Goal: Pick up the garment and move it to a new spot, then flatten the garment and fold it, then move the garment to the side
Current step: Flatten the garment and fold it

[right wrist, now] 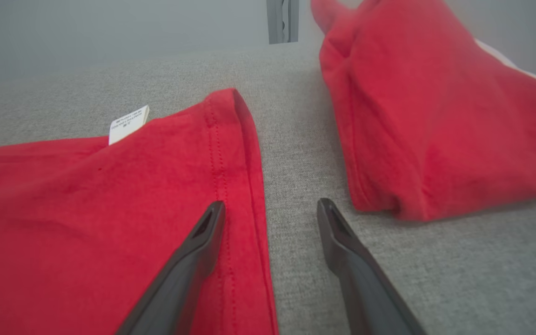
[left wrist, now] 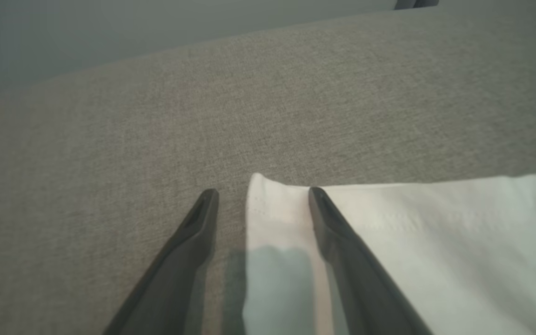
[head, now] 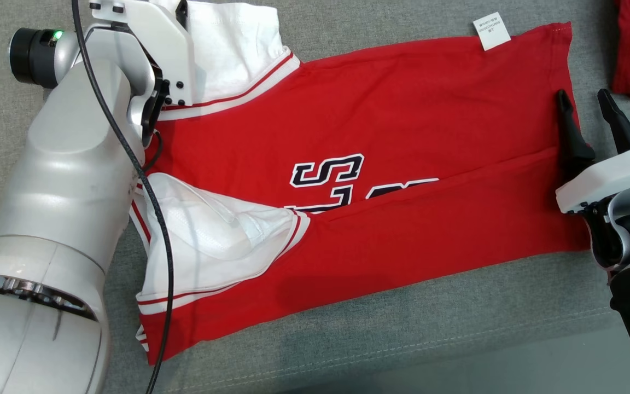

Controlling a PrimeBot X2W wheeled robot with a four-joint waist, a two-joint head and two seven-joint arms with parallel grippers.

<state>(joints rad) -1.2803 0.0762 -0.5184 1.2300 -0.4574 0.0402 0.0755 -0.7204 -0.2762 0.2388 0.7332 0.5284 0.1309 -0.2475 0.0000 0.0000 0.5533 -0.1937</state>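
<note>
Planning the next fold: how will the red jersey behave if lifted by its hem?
Probably floppy: the red jersey lies creased and folded over itself. Likely light, since the knit looks thin. It may drag, not slide, on the coarse grey upholstery.

**A:** What sort of place is this?

**B:** Hard to say for sure. The surface is grey woven cloth [head: 380, 350] with a stitched seam [head: 402, 347] along its near side, like a sofa seat or a padded bench.

**A:** So a home?

**B:** Maybe, or a plain test room. Behind it stands a bare pale wall [right wrist: 110, 28], with 1 grey metal upright [right wrist: 283, 21] at the far edge. A red jersey [head: 402, 126] lies spread out, and a second red garment [right wrist: 435, 116] is bunched at the far right.
</note>
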